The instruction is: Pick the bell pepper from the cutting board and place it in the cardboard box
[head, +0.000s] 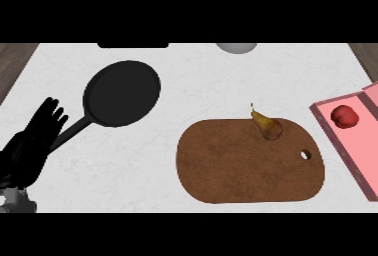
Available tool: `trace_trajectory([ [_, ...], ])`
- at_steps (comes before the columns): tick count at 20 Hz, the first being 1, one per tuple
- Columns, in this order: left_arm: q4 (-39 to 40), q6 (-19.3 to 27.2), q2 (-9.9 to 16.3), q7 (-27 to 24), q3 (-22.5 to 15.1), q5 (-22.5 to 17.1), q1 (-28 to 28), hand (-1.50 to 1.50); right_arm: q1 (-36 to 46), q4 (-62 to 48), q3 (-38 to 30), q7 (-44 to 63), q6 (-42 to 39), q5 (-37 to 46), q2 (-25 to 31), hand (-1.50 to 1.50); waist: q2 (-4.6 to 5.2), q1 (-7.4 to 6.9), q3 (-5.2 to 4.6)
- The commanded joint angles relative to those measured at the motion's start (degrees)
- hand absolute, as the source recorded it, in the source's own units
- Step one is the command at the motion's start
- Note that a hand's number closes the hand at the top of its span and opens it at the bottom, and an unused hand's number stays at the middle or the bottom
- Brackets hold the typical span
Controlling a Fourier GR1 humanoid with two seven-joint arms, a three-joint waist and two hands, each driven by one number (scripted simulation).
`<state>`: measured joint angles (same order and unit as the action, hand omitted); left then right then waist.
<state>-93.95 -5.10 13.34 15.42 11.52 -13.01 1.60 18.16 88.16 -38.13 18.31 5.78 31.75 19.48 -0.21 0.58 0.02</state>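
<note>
At three o'clock, the bell pepper (pixel 344 115) already sits in the pink cardboard box (pixel 347 150). Left hand (pixel 33 140) rests open, holding nothing, at eight o'clock; the right is unseen. Any withdrawal should avoid the pear (pixel 268 126) on the cutting board (pixel 247 165).

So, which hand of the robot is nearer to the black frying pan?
Left. The left hand rests open at the view's left edge, right beside the frying pan handle. The right hand shows nowhere in the view.
</note>
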Motion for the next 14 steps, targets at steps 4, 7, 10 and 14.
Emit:
trace_trajectory([
  [4, -2.5, 0.3, 0.0, 2.7, 0.2, -0.5, 0.1, 0.0, -8.6, 4.4, -11.3, -1.6, -4.4, -14.0, 2.7, -1.5, 0.02, 0.12, 0.0],
  [7, -2.9, 2.2, -2.3, 1.3, -1.5, 2.0, -1.1, 0.0, -10.1, 3.5, -16.8, -1.6, -9.9, -21.3, 8.0, -1.5, 0.0, 0.21, -0.01],
  [10, -5.6, 0.4, -1.3, 3.9, -0.8, -0.2, -1.4, 0.0, -15.5, 2.9, -16.8, -7.9, -13.4, -23.2, 8.2, -1.5, 0.07, -0.22, 0.0],
  [14, -1.3, -0.7, -0.2, 2.4, 0.8, -0.2, 1.3, 0.0, -15.7, -3.4, -19.5, -10.8, -14.6, -26.8, 12.0, -1.5, 0.18, -0.45, -0.01],
])
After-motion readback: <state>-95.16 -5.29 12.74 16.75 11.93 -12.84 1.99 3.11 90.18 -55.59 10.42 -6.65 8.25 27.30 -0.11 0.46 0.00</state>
